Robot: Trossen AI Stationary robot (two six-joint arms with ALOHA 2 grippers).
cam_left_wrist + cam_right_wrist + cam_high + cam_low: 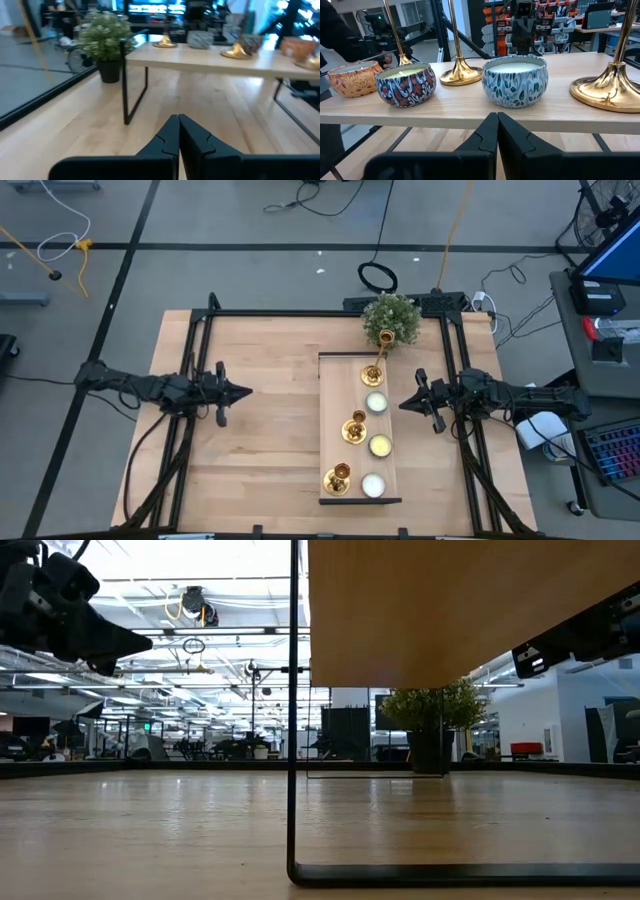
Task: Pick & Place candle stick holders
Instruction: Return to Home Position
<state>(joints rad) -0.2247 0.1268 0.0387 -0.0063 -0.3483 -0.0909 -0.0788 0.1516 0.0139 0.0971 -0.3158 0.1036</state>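
Note:
Three shiny gold candle stick holders stand by their round bases on a low raised wooden shelf [335,395]: one at the far end [372,372], one in the middle [353,428], one at the near end [337,478]. In the right wrist view their bases [461,75] [612,87] and stems show close ahead. My left gripper [245,391] is shut and empty, held above the table left of the shelf, pointing at it. My right gripper [403,405] is shut and empty, just right of the shelf, pointing at it.
Three round candle tins [376,402] [380,445] [372,485] stand along the shelf's right side, between my right gripper and the gold holders. A green potted plant [390,320] stands at the shelf's far end. The shelf has thin black legs [293,740]. Bare wood lies left of the shelf.

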